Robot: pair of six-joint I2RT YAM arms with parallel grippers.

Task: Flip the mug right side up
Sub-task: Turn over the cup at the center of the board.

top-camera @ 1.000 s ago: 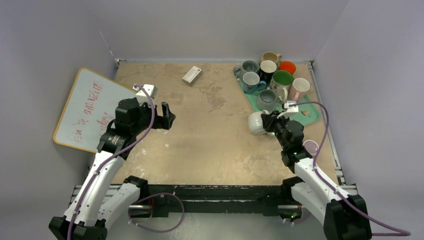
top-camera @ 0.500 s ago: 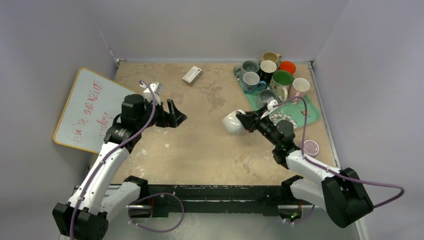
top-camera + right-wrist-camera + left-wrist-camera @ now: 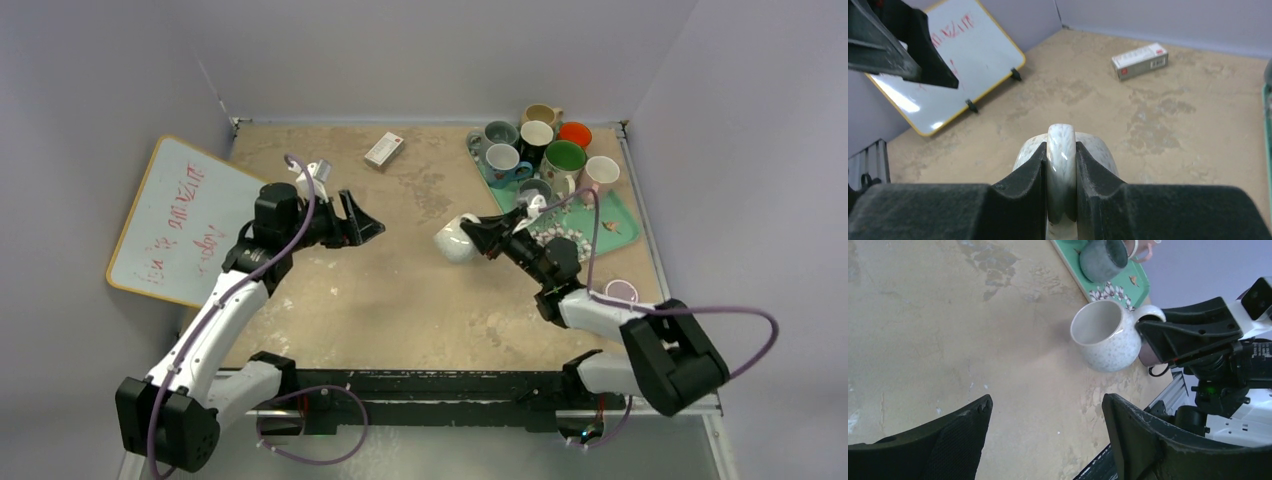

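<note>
From above, the right tool [image 3: 482, 237] holds the white mug [image 3: 455, 241] on its side near the middle of the tabletop [image 3: 400, 310]. The left tool [image 3: 362, 226] hangs to its left, spread wide and holding nothing. Its camera sees the mug's mouth facing it, maybe so it can help. The right camera shows the tool pinching the handle [image 3: 1061, 160], so the mug can be turned.

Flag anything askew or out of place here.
The speckled white mug is tipped sideways, its handle pinched in the right gripper, away from the green tray where other mugs stand upright.
</note>
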